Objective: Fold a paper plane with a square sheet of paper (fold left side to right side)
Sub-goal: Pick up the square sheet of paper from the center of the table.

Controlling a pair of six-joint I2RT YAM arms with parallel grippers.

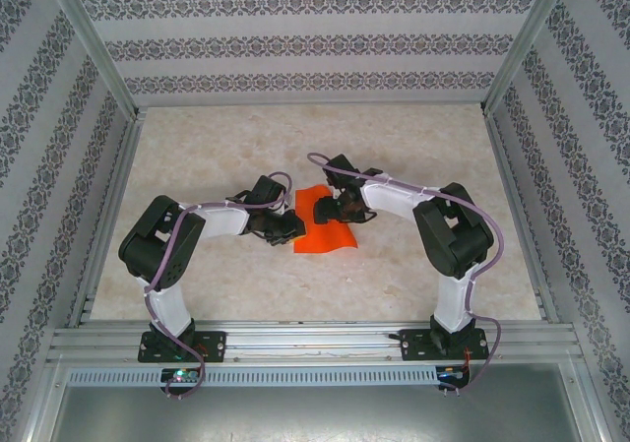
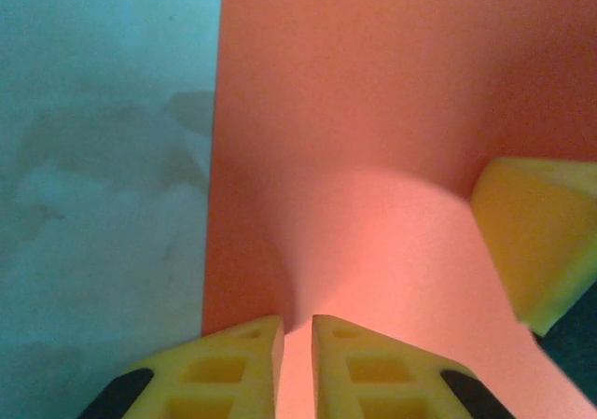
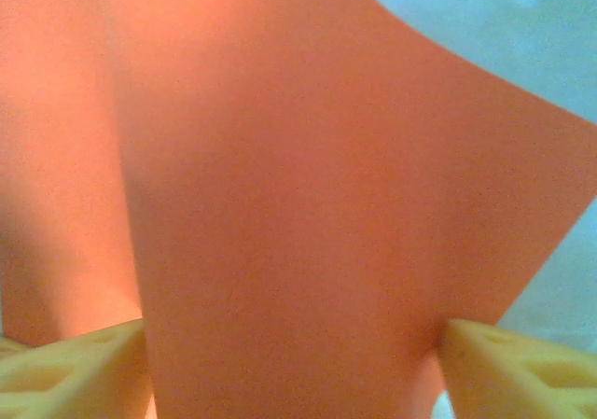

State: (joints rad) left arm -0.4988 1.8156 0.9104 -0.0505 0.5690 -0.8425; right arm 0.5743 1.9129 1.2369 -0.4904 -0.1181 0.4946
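The square sheet of paper (image 1: 325, 233) lies near the middle of the beige marbled counter (image 1: 217, 157), between the two arms, part flat and part lifted into a curve. The left end effector (image 1: 288, 227) sits at the sheet's left edge. In the left wrist view its yellow fingers (image 2: 247, 363) stand almost together, just above the left part of the paper, which lies flat below them. A yellow finger (image 2: 536, 242) of the other arm presses in from the right there.

The right end effector (image 1: 346, 209) hangs over the far right part of the sheet and hides that corner from above. Its jaws stand wide apart, with the bowed paper (image 3: 308, 186) rising between them and blocking most of the counter beyond. Patterned walls (image 1: 59, 127) and a metal frame (image 1: 315, 342) close in the counter on all sides.
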